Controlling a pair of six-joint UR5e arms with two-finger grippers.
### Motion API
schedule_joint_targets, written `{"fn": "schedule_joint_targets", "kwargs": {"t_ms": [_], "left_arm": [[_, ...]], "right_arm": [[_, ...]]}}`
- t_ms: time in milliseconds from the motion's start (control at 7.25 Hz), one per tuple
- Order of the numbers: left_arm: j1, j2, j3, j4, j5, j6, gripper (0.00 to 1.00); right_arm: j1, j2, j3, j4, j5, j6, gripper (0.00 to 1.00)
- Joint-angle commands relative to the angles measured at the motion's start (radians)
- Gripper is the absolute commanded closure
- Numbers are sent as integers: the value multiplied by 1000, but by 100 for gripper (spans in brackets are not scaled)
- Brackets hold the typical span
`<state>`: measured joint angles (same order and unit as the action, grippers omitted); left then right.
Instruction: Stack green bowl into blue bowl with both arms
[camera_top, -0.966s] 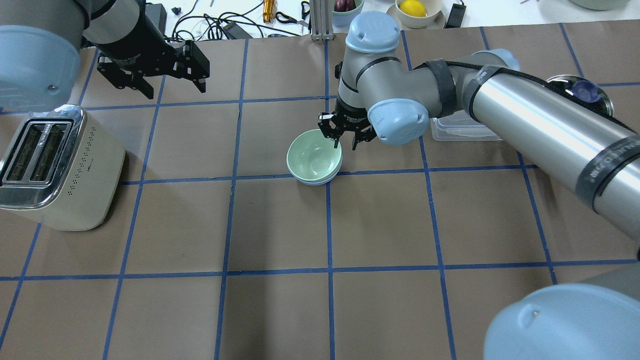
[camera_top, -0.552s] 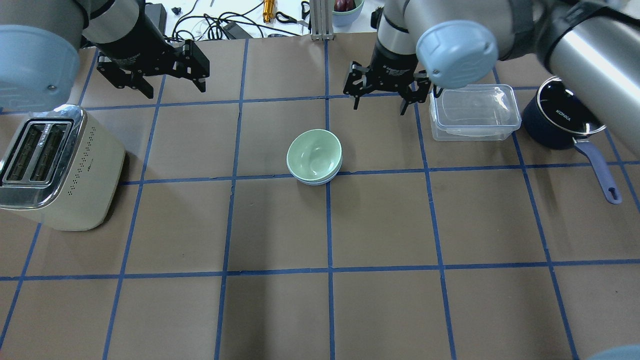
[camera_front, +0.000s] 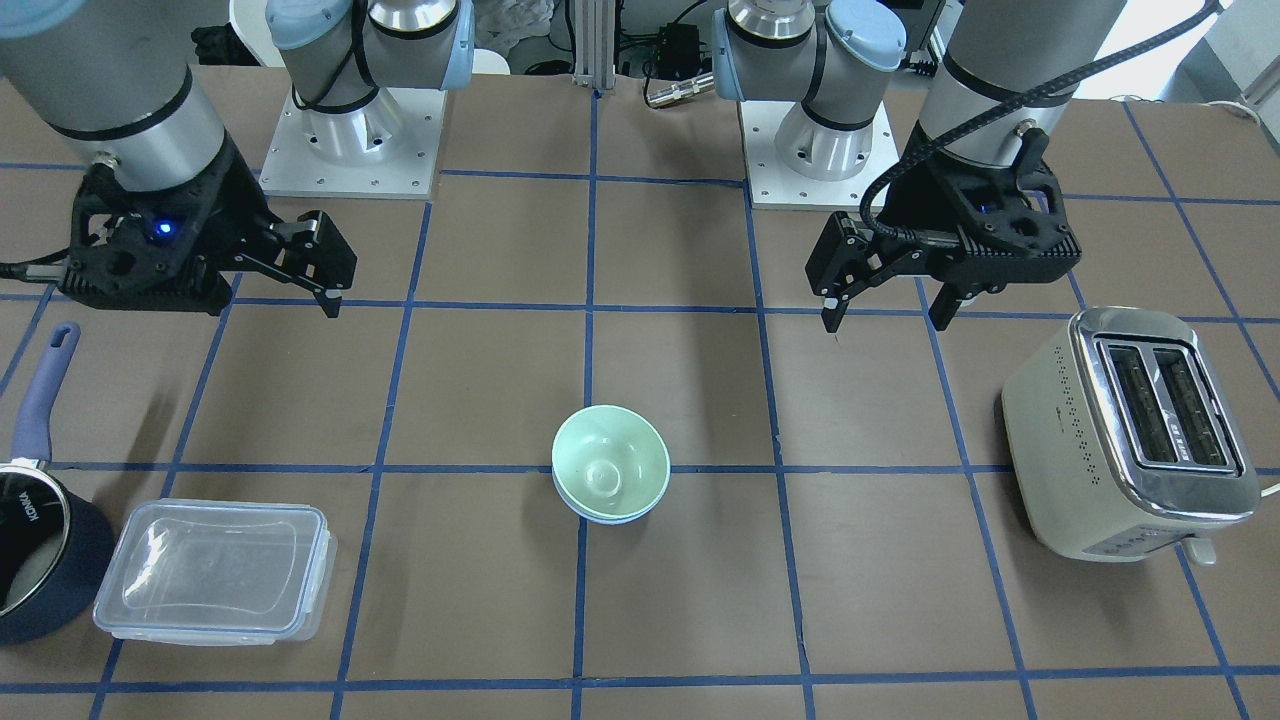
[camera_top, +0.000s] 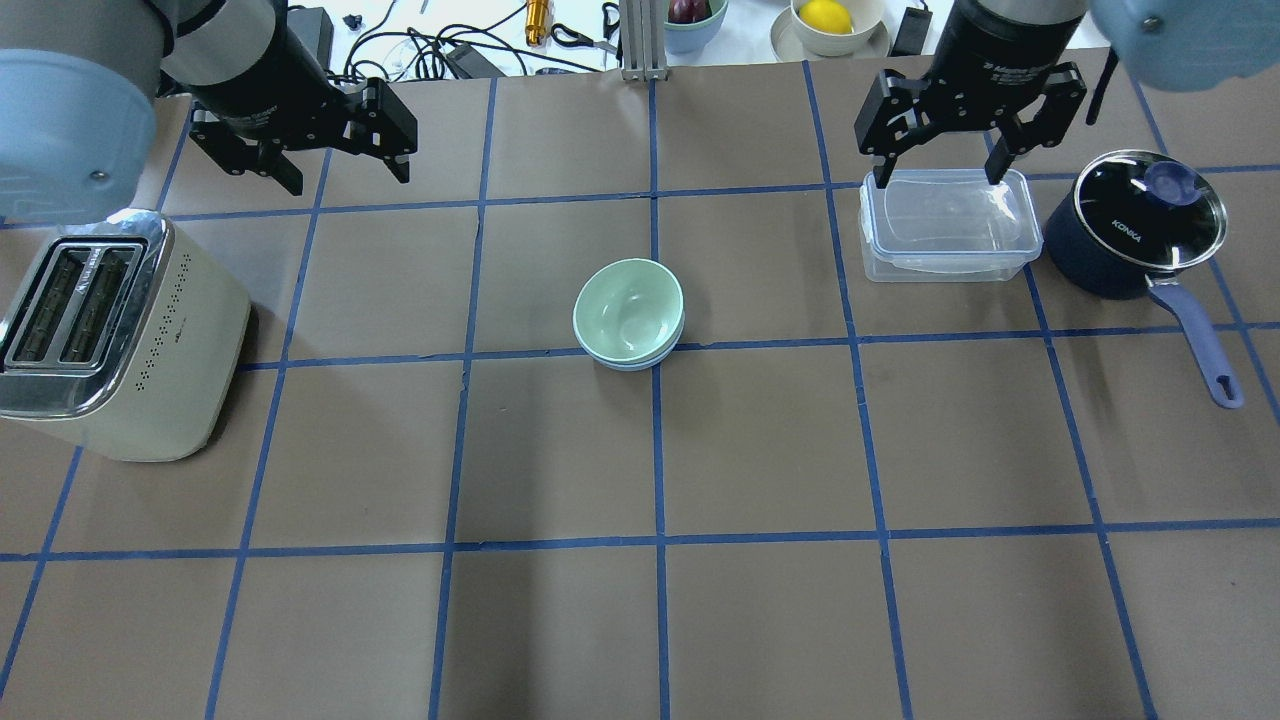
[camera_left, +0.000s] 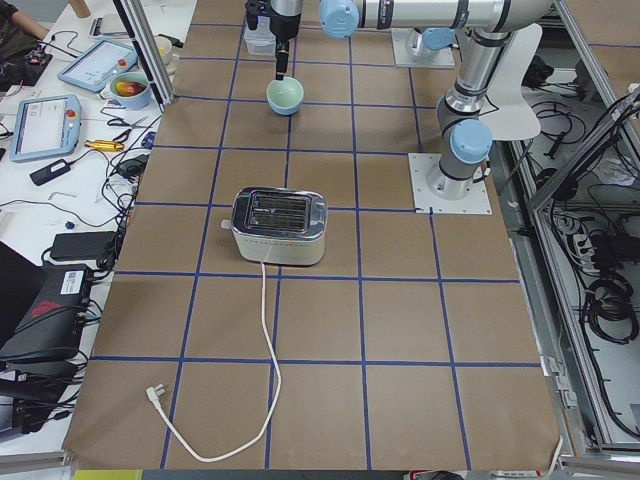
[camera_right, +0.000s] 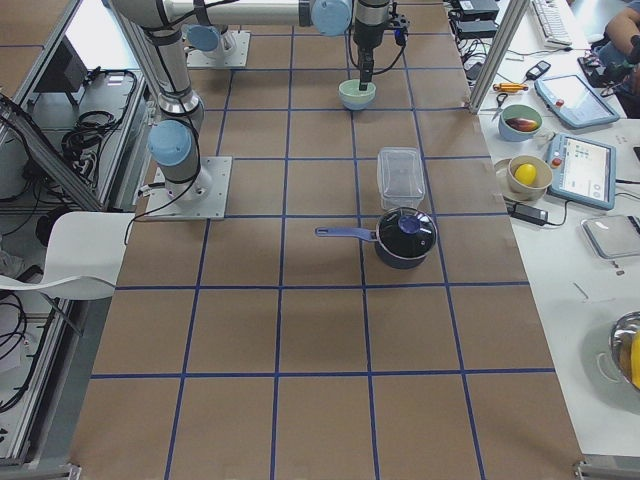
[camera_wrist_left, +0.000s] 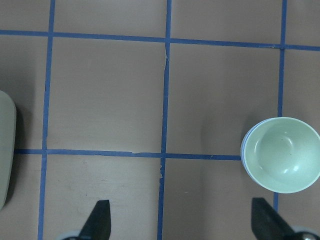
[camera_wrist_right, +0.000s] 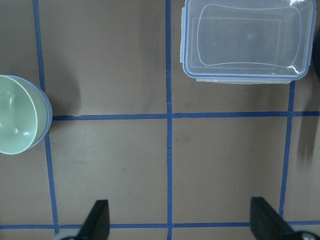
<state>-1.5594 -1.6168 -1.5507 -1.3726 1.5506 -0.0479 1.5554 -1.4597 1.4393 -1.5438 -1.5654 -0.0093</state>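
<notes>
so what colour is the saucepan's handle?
The saucepan handle is periwinkle blue, lighter than the dark navy pot it joins. It shows best in the overhead exterior view.

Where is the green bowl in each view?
Front-facing: green bowl at centre, slightly low.
Overhead: green bowl just above centre.
Exterior left: green bowl near top, left of centre.
Exterior right: green bowl near top, right of centre.
Left wrist: green bowl at right edge.
Right wrist: green bowl at left edge, cropped.
Shared landmark: blue bowl nested under it.
</notes>
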Motion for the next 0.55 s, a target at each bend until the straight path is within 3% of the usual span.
{"fn": "schedule_joint_targets", "kwargs": {"t_ms": [0, 414], "left_arm": [[1, 12, 17, -69, 8, -3, 0], [1, 15, 14, -71, 40, 6, 0]], "right_arm": [[-3, -25, 3, 7, -1, -6, 0], [0, -25, 4, -4, 5, -3, 0]]}}
